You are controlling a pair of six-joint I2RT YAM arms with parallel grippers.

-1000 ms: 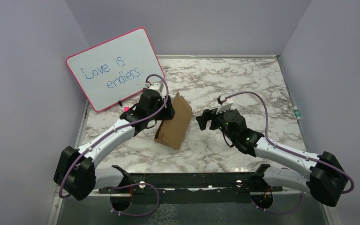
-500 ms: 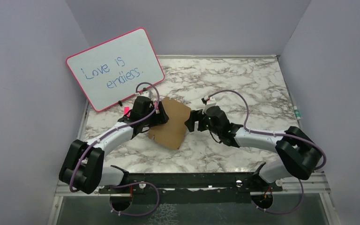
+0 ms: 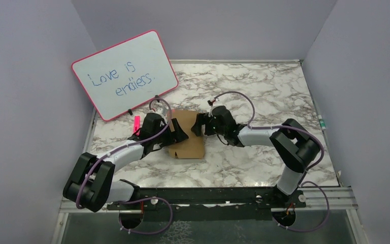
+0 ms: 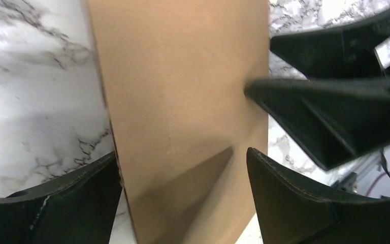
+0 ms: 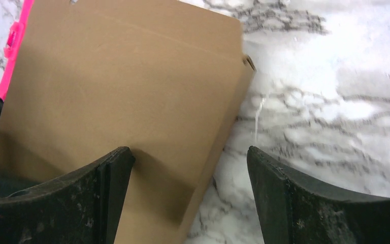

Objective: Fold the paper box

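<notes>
Your left pincer [image 4: 182,155] stands wide, its 2 fingers [image 4: 56,203] straddling the paper box [image 4: 183,91]. 1 tip sits at the box's 9 o'clock edge and the other at its 3 o'clock edge. You cannot tell from the wrist view whether either tip touches the cardboard, and nothing is gripped. At 3 o'clock in that view, the dark fingers of the other arm reach in over the box's edge.

Your right pincer [image 5: 189,150] is wide too and holds nothing. Its finger at 7 o'clock hangs over the broad face of the box, and the finger at 5 o'clock is over bare counter [image 5: 335,101].

From above, the box lies flat near the middle of the marble counter, with small notches along its 6 o'clock edge. The left pincer is at its 9 o'clock side and the right pincer at its 1 o'clock corner. A pink marker [image 3: 136,122] lies at 9 o'clock from the box, just past the left wrist. A pink-framed whiteboard [image 3: 124,73] with blue handwriting leans at 10 o'clock, well apart from the box.
</notes>
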